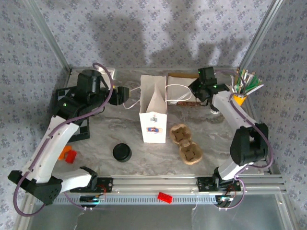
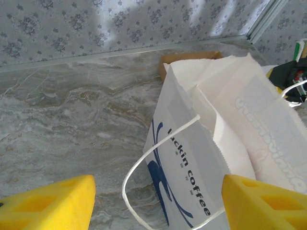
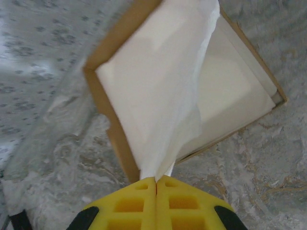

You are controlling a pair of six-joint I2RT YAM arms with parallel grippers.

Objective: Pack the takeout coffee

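Coffee packing looks barely begun: right fingers [image 3: 129,201] pinch a napkin [image 3: 158,96] above its box [image 3: 96,91]; left fingers [image 2: 48,203] stand spread before the bag [image 2: 192,158]; the carrier [image 1: 186,143] appears empty.

Dark round item on table [image 1: 103,132]

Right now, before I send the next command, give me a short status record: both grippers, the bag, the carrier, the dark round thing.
left gripper: open, at the bag's cord handle, holding nothing
right gripper: shut on a white napkin that reaches out of the cardboard box
paper bag: upright mid-table, mouth open
cup carrier: on the table right of the bag, both wells empty
dark round item: on the table left of the bag; cup or lid, cannot tell
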